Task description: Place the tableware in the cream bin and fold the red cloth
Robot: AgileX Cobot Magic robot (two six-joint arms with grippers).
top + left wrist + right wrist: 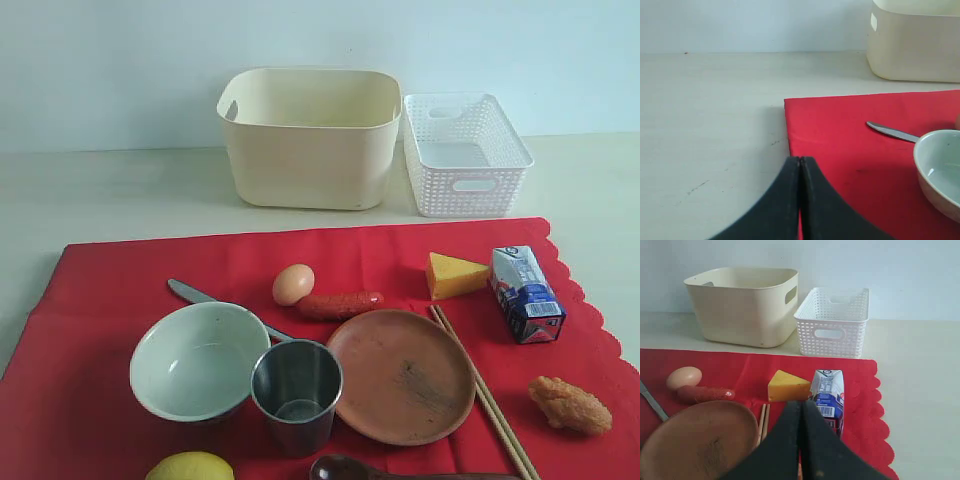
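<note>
At the far left, the left gripper (800,161) is shown in its wrist view with the jaws pressed together and nothing between them, poised by an edge of the red cloth (100,300). In the exterior view the cloth is spread flat across the lower half of the frame.

The pale green-white bowl (198,360) is set on it at lower left, touching the steel cup (296,392) at lower centre. The metal knife (195,293) is partly hidden behind the bowl's rim. The cream bin (305,170) is placed at upper centre, off the cloth, and no tableware is seen in it.

Right of the cup the round brown plate (400,375) is laid, with the dark brown spoon (345,468) at the bottom edge and the wooden chopsticks (485,400) just beside the plate's right rim. The right gripper (801,404) is likewise shown closed and empty, above the plate and chopsticks.

Several slips can be foreseen:
- The cup could be tipped if the bowl is lifted against it.
- Cloth could be pinched along with the thin chopsticks.
- Tableware could be dropped into the white lattice basket (470,185), which sits just beside the bin.
- The egg (293,284) could be rolled off if the cloth is folded early.
</note>
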